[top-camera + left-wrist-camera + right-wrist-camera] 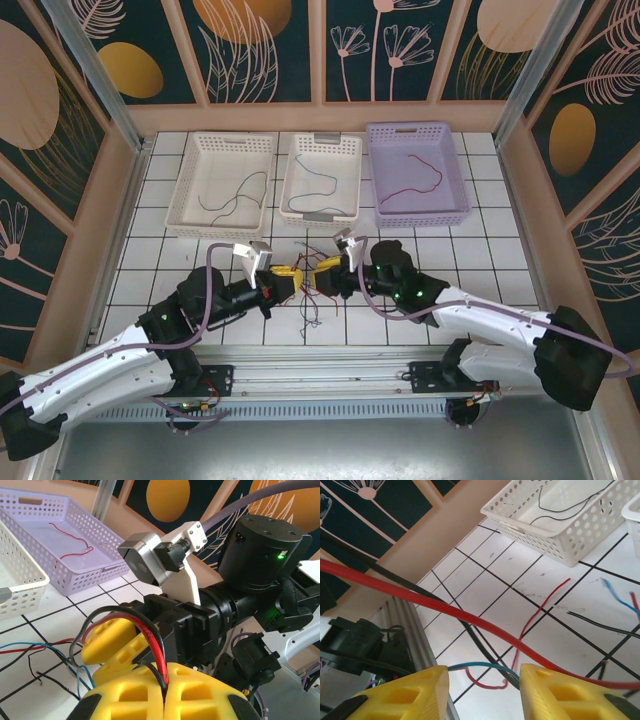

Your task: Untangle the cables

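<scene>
A tangle of thin red, blue and black cables (318,296) lies on the tiled table between the two grippers. My left gripper (284,274) is shut on a red cable (150,637) and a black cable (161,676), pinched at its yellow fingertips (200,690); both arch up and left over the right gripper (112,652). My right gripper (326,268) is open: in its wrist view a blue cable (480,666) runs across the gap between its fingers (555,692). The red cable (470,616) and the black one (470,630) cross in front.
Three baskets stand at the back: a white one (185,190) with a black cable, a white one (292,170) with a blue cable, and a lilac one (456,170) holding a red cable (75,550). Loose cable ends (45,652) spread over the tiles to the left.
</scene>
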You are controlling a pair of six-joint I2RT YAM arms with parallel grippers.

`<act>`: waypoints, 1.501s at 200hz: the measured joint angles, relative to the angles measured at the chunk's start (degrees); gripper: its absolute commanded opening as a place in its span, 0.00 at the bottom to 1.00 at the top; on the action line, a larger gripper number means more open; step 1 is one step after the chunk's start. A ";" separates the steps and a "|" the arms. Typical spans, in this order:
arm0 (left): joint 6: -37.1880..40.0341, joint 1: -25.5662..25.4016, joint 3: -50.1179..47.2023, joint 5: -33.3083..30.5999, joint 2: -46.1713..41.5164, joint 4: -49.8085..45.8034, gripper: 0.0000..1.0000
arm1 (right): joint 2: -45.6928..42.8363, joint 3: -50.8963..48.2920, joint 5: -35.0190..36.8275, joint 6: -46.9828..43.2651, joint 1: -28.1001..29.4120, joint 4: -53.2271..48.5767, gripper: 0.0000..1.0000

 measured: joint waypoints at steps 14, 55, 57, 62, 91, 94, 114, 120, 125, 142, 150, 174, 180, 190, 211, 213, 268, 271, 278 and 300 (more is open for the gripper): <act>-0.02 0.00 0.00 0.02 0.00 0.02 0.00 | 0.83 0.00 0.15 0.00 0.00 0.31 0.42; -0.02 0.00 0.02 0.42 0.92 0.24 0.00 | 2.43 -0.04 -0.81 0.13 0.00 2.93 0.44; -0.02 0.00 0.04 0.42 1.01 0.24 0.00 | 2.51 -0.04 -0.94 0.13 0.00 3.17 0.44; -0.02 0.00 0.09 0.44 1.14 0.22 0.00 | 2.84 -0.04 -1.22 0.15 0.00 3.63 0.44; -0.02 0.00 0.31 0.42 1.27 0.26 0.00 | 4.90 -0.79 -1.77 0.22 0.04 6.21 0.41; -0.02 0.00 0.31 0.42 1.27 0.26 0.00 | 5.22 -0.96 -1.77 0.24 0.07 6.47 0.39; -0.02 0.00 0.42 0.42 1.14 0.28 0.00 | 7.32 -1.44 -1.55 0.26 0.55 7.10 0.34; -0.02 0.00 0.42 0.42 1.03 0.28 0.00 | 7.98 -1.51 -1.46 0.26 0.68 7.30 0.34; -0.02 0.00 0.42 0.42 0.87 0.31 0.00 | 8.52 -1.57 -1.42 0.31 0.76 7.50 0.34; -0.02 0.00 0.42 0.39 0.35 0.39 0.00 | 9.90 -1.70 -1.20 0.31 0.98 8.09 0.33; -0.02 0.00 0.42 0.39 0.07 0.44 0.00 | 10.19 -1.79 -1.09 0.35 1.07 8.46 0.28; -0.04 0.00 0.42 0.39 -0.55 0.66 0.00 | 10.34 -1.79 -0.15 0.24 1.07 9.81 0.05; -0.02 0.00 0.42 0.39 -0.68 0.63 0.00 | 10.34 -1.79 0.37 0.48 1.07 10.03 0.00; -0.02 0.00 0.42 0.37 -0.90 0.63 0.00 | 10.29 -1.81 1.29 0.79 1.07 10.27 0.00; -0.02 0.00 0.42 0.17 -1.64 0.57 0.00 | 8.98 -2.80 3.82 0.48 1.07 10.45 0.00; -0.02 0.00 0.42 0.17 -1.70 0.55 0.00 | 8.72 -2.95 4.02 0.48 1.07 10.43 0.00; 0.00 0.00 0.42 -1.86 -4.57 -2.91 0.00 | -1.40 -9.33 6.16 1.66 -4.98 10.10 0.00; 0.00 0.00 0.42 -2.01 -4.59 -3.13 0.00 | -2.08 -9.64 5.97 1.88 -5.75 9.94 0.00; 0.00 0.00 0.42 -2.56 -4.61 -3.82 0.00 | -3.61 -10.32 5.40 2.21 -7.65 9.53 0.00; 0.02 0.00 0.42 -4.96 -4.63 -6.47 0.00 | -7.34 -10.93 3.56 3.26 -13.05 7.04 0.00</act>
